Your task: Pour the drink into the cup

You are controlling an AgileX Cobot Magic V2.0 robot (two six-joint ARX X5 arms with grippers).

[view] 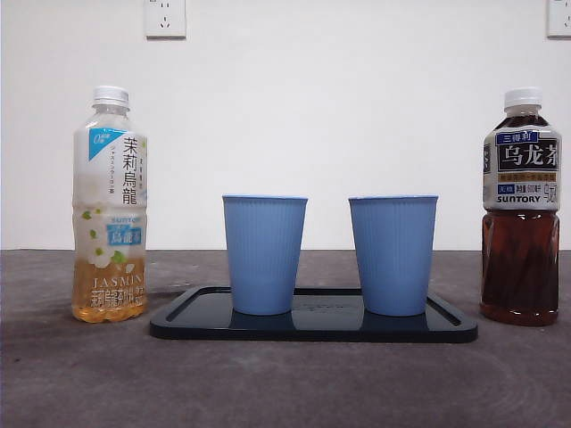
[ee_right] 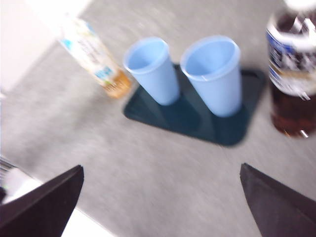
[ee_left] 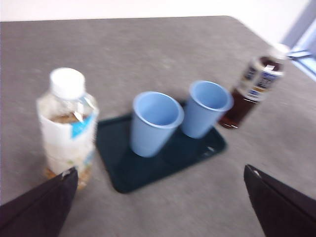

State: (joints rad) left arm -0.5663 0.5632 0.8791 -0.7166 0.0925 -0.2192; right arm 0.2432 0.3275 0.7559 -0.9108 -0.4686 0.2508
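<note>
A: Report the layout on the bench (view: 71,374).

B: A dark tray (view: 312,328) is lying flat at the centre of the grey bench. Two blue ribbed cups are standing upright on it, side by side and apart: the left cup (view: 264,254) and the right cup (view: 393,255). Both are showing open mouths in the wrist views, and no liquid is showing inside, though blur is making that uncertain.

A: And the drinks?

B: The jasmine tea bottle (view: 110,205) is standing upright on the bench, off the tray, near its left end in the front view. It is capped in white and is holding only a shallow layer of pale amber liquid at the base. The oolong tea bottle (view: 521,209) is standing upright off the tray's other end, also capped, with dark brown liquid reaching well up its body.

A: State of the left gripper (ee_left: 160,197)?

B: Its fingers (ee_left: 42,205) are standing wide apart and holding nothing. It is hanging above the bench, with the jasmine tea bottle just beside one finger.

A: And the right gripper (ee_right: 163,202)?

B: Its fingers (ee_right: 279,200) are likewise spread wide and gripping nothing. It is hovering over bare bench, with the oolong tea bottle on the side of one finger. Neither arm is appearing in the front view.
</note>
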